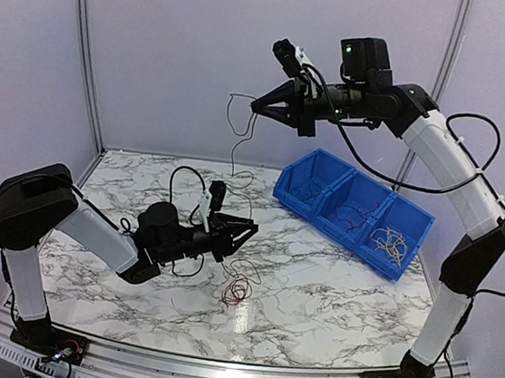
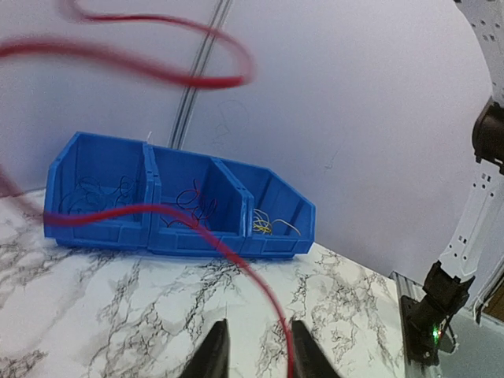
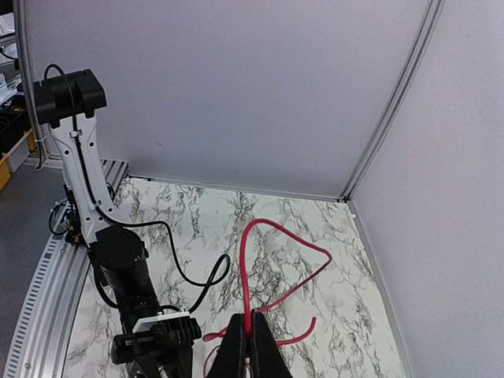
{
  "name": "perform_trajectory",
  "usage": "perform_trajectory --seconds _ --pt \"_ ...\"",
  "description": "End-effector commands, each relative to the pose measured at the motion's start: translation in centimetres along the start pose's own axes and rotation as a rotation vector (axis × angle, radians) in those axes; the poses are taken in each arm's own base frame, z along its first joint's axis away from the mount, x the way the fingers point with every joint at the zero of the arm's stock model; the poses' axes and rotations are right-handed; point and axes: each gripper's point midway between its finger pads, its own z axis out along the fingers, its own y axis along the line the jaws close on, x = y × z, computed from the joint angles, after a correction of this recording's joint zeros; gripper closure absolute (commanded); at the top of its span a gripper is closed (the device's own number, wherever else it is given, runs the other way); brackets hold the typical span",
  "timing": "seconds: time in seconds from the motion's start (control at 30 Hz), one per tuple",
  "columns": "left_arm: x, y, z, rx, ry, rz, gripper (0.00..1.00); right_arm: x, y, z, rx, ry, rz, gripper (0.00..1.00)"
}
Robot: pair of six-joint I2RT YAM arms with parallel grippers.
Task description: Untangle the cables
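My right gripper (image 1: 256,107) is raised high above the table's middle, shut on a red cable (image 3: 250,268). In the top view that cable (image 1: 235,151) hangs down in a loose loop towards a small tangle of red cables (image 1: 236,289) on the marble. My left gripper (image 1: 249,233) hovers low over the table just above that tangle. In the left wrist view its jaws (image 2: 258,352) stand apart, and the red cable (image 2: 236,256) runs down between them, close against the right finger (image 2: 305,354). Whether the finger touches it I cannot tell.
A blue bin (image 1: 287,186) with three compartments stands at the back right of the marble table; its front wall (image 2: 102,228) faces the left wrist camera. Its compartments hold dark, red and yellow wires. Grey panel walls close the back and sides.
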Motion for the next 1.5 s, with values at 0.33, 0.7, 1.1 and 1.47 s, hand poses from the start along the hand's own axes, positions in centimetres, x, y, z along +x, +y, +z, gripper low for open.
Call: perform_trajectory --seconds 0.33,0.7,1.1,1.47 --pt "-8.5 1.6 -2.7 -0.216 -0.241 -0.065 1.00 11.3 -7.3 -1.0 0.355 0.151 0.210 0.37" --pt "-11.8 4.3 -5.7 -0.416 -0.397 -0.153 1.00 21.8 3.5 6.7 -0.014 0.255 0.285 0.33" --pt "-15.7 3.6 -8.6 -0.440 -0.517 -0.243 1.00 25.4 4.8 13.0 -0.106 0.249 0.298 0.25" --pt "-18.2 2.6 -10.3 -0.435 -0.568 -0.249 1.00 23.7 7.9 17.4 -0.313 0.047 0.363 0.18"
